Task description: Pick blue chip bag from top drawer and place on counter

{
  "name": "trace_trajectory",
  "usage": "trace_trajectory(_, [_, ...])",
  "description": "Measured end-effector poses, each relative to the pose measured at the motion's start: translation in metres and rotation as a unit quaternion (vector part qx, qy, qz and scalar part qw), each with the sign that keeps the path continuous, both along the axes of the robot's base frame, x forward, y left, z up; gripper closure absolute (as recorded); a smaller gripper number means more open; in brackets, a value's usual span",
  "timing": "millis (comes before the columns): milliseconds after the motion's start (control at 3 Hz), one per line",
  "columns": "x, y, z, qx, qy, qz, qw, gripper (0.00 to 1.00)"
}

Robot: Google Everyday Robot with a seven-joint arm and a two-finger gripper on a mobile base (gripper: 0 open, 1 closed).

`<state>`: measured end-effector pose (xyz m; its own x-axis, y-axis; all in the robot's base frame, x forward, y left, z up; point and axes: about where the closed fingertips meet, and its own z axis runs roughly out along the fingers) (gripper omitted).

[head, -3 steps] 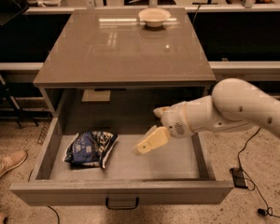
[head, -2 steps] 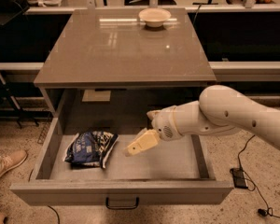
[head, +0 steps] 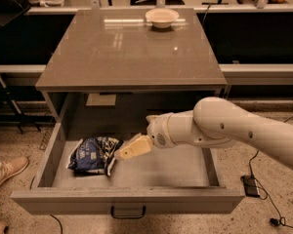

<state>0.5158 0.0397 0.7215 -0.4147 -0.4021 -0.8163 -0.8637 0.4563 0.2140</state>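
The tabletop (head: 127, 52) sits above the open drawer (head: 63, 201). The bag (head: 90, 155) lies flat in the drawer's left half. The gripper (head: 121, 153) hangs just beside the bag's right edge, pointing left at it; it is fully open.

Tan claw (head: 120, 153) hangs in the grey-brown top drawer (head: 127, 199) beside the dark-blue, white-lettered chip bag (head: 90, 155).

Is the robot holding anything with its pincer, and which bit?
Nothing yet, it seems. The pincer hangs in the open drawer, right beside the chip bag, which lies on the drawer's floor.
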Motion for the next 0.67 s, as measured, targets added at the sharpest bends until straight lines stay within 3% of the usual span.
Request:
trace_trajectory(333, [0.0,0.002,-0.003,0.0,0.002,0.0,1.0,0.0])
trace_trajectory(667, [0.0,0.018,-0.03,0.001,0.015,0.002,0.9999,0.0])
